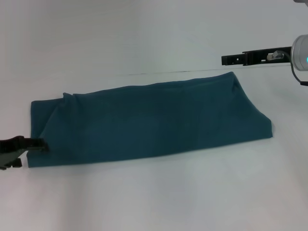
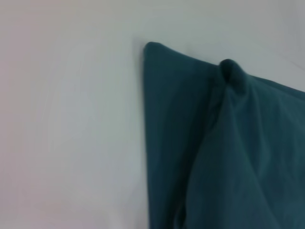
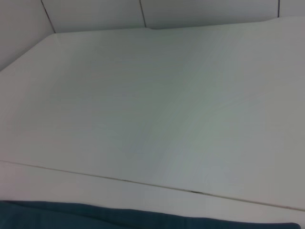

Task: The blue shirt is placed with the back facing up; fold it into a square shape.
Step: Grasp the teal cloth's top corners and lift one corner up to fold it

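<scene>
The blue shirt [image 1: 149, 120] lies on the white table [image 1: 154, 197] folded into a long band running left to right, with a raised crease at its far right corner. Its left end [image 2: 224, 157] fills the right part of the left wrist view, with a small bump along the fold. My left gripper [image 1: 32, 153] is low at the shirt's near left corner. It is open, with one finger [image 1: 38, 143] touching the cloth edge. My right gripper [image 1: 224, 59] hovers above the table beyond the shirt's far right corner, clear of the cloth. A strip of the shirt's edge [image 3: 119, 217] shows in the right wrist view.
A seam in the table [image 1: 159, 72] runs just behind the shirt. Bare white table [image 3: 157, 114] stretches beyond it, and a wide strip lies in front of the shirt.
</scene>
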Robot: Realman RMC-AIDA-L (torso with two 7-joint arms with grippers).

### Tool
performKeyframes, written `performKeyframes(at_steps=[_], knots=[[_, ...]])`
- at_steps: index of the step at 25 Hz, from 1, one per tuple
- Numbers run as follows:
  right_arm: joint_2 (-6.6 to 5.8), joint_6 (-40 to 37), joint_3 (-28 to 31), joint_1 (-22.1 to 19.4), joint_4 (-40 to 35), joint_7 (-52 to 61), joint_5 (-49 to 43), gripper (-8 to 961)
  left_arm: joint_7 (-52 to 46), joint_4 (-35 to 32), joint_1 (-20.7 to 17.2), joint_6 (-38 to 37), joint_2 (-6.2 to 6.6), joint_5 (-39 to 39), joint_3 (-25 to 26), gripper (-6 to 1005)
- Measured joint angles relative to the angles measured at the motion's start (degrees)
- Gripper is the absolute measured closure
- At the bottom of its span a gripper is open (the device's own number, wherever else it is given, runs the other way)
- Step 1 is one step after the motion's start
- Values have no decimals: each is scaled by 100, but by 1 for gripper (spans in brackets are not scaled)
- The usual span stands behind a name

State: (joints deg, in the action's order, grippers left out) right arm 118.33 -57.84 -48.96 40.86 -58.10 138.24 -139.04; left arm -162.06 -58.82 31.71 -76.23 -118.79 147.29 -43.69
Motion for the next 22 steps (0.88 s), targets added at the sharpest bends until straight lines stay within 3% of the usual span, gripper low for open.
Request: performKeyframes(at_steps=[22], knots=[[23, 19, -61, 11, 0, -46, 0, 34, 36, 408, 138, 300, -25, 125, -46, 126]])
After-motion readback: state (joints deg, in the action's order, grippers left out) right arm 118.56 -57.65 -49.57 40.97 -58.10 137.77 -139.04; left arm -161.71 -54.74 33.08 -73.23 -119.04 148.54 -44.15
